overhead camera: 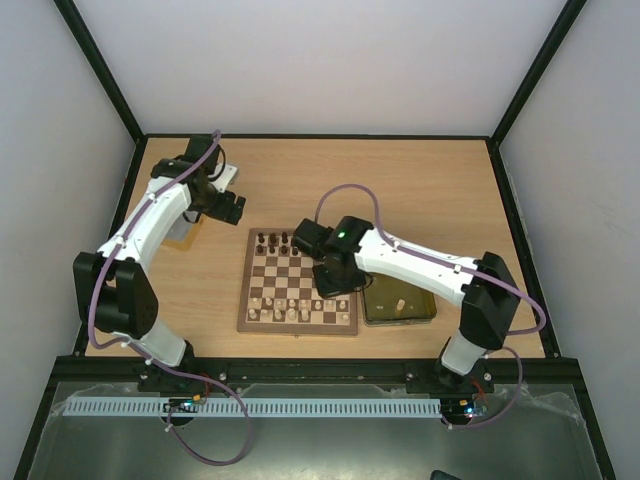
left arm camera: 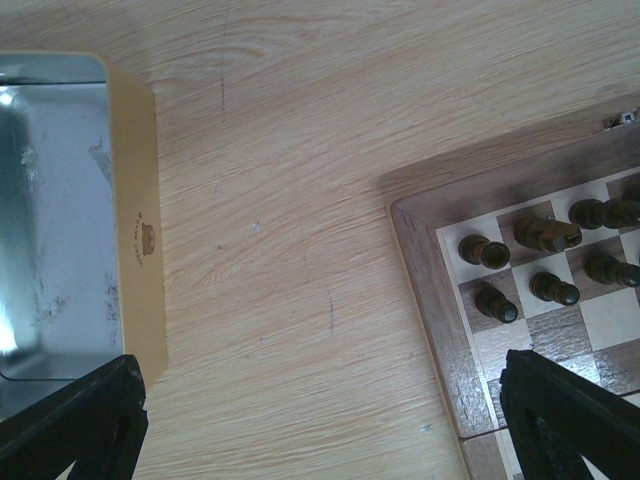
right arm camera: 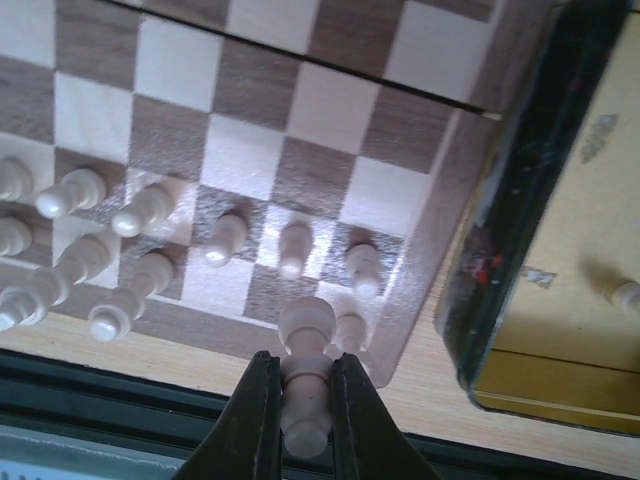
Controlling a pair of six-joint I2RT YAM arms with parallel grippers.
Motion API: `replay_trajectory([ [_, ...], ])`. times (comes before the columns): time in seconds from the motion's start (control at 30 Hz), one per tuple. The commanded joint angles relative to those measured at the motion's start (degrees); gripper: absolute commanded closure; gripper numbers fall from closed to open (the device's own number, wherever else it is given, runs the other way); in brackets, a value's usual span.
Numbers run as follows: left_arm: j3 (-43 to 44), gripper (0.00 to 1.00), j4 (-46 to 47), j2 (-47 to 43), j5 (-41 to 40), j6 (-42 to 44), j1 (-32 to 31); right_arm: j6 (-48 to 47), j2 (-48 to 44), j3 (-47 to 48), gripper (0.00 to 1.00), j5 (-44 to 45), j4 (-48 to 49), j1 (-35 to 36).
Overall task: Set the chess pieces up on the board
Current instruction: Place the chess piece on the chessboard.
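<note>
Chess pieces are standing at two ends of the board point(overhead camera: 290, 275), which is lying in the middle of the counter point(overhead camera: 420, 180). Dark pieces point(overhead camera: 272, 241) are sitting in the two far rows, gathered toward the far left corner. Cream pieces point(overhead camera: 290, 313) are lining the two near rows.

The right arm point(overhead camera: 410, 262) is reaching in from the right, over the near right part of the board. In the right wrist view the right jaws are standing narrow. They are pinching the held piece point(right arm camera: 308, 322), a cream one, by its stem, and its round base is showing beyond the fingers point(right arm camera: 258, 400). This held piece is hanging over the near right corner of the board, just beside another cream figure on the corner square. It is not touching the board.

A gold tray point(overhead camera: 420, 305) is lying just to the right of the board, close against its edge. A lone cream piece point(overhead camera: 398, 300) is standing inside it.

The left arm point(overhead camera: 150, 215) is stretching toward the far left of the counter. The left jaws are standing wide apart with nothing between them, and both dark fingers point(left arm camera: 75, 425) are showing at the near corners of the left wrist view. They are hovering over bare counter, between the far left corner of the board and a tin point(left arm camera: 140, 230) with a silver inside and a yellow wall.
</note>
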Motion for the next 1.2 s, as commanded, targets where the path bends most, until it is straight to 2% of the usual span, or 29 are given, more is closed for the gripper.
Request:
replay_trajectory([
  [0.0,-1.2,0.04,-0.8,-2.8,-0.2,0.1,0.0,-0.3,3.0,2.5,0.98,0.2,-1.9,3.1],
  [0.53,-1.9,0.01,0.0,-4.1,-1.8,-0.5,0.0,-0.3,7.3,-1.6,0.98,-2.2,5.1,4.6],
  [1.17,-1.6,0.01,0.2,-3.7,-2.5,-0.7,0.1,-1.1,9.6,-0.9,0.98,-4.4,5.4,6.0],
])
